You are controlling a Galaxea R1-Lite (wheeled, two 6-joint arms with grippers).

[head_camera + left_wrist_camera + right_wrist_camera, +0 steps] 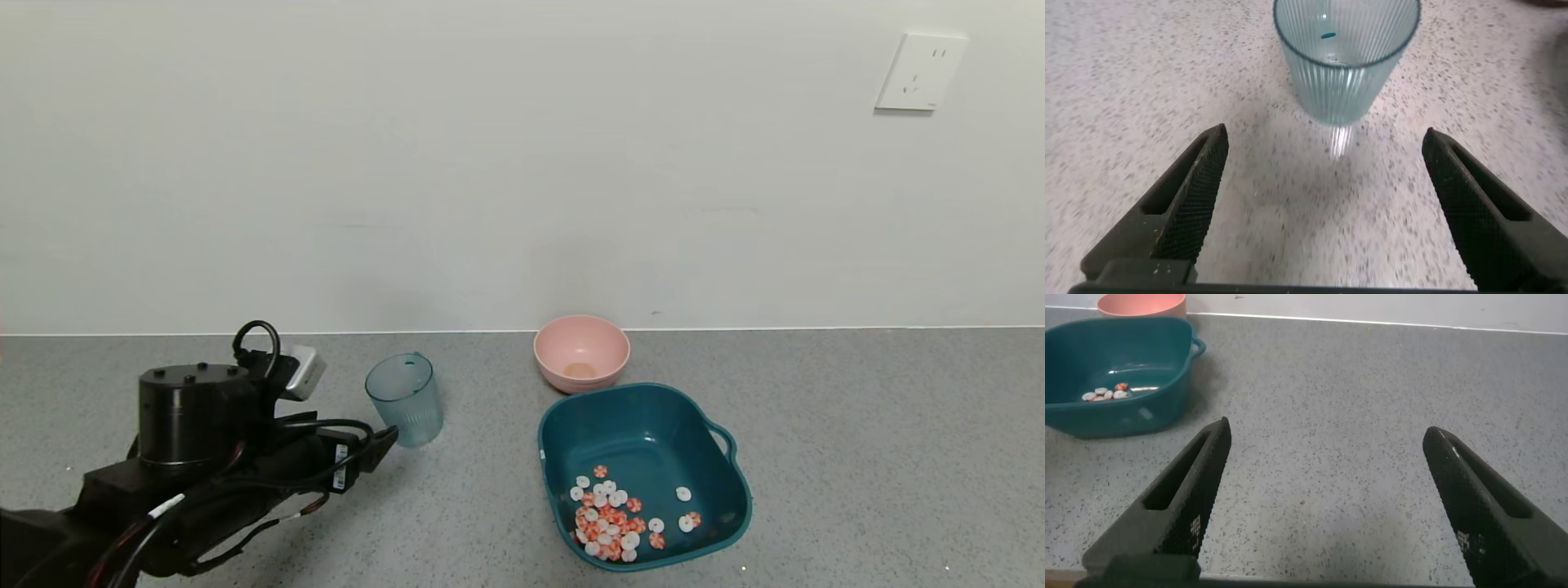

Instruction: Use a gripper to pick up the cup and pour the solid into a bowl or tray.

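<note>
The blue-green ribbed cup (406, 399) stands upright and empty on the grey counter; it also shows in the left wrist view (1346, 57). My left gripper (377, 445) is open and empty just short of the cup, apart from it, with the cup beyond its fingertips (1212, 151). The striped discs (611, 516) lie in the near corner of the dark teal tub (645, 408), which also shows in the right wrist view (1123, 416). My right gripper (1325, 437) is open and empty over bare counter to the right of the tub, out of the head view.
A pink bowl (581, 352) stands behind the tub, near the wall; it also shows in the right wrist view (1141, 305). A wall socket (920, 72) is at upper right. Grey counter extends on both sides.
</note>
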